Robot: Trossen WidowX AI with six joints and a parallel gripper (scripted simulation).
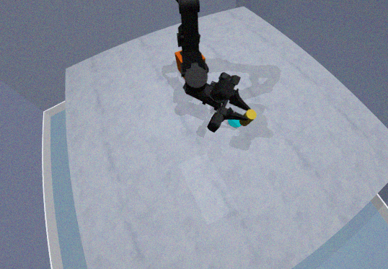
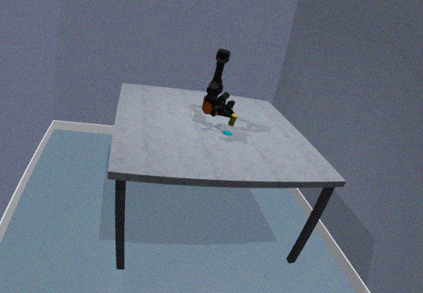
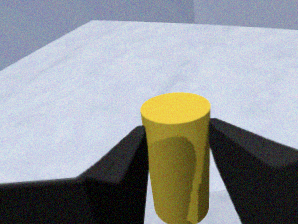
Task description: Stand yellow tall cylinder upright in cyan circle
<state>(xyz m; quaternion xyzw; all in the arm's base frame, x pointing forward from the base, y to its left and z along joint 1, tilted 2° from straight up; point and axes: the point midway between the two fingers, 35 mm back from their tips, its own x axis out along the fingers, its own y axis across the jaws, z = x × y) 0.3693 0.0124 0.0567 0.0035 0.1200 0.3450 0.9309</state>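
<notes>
Black fingers pinch the upright, smooth yellow tall cylinder (image 3: 176, 155) by its sides, flat top showing.

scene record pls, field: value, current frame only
arm: single black arm, reaching down over grey table
gripper: shut on yellow cylinder
yellow cylinder: upright between the fingers, held above the table
cyan circle: flat on table, nothing standing in it
cylinder vs circle: beside and above it, not yet set down
orange block: behind arm
</notes>
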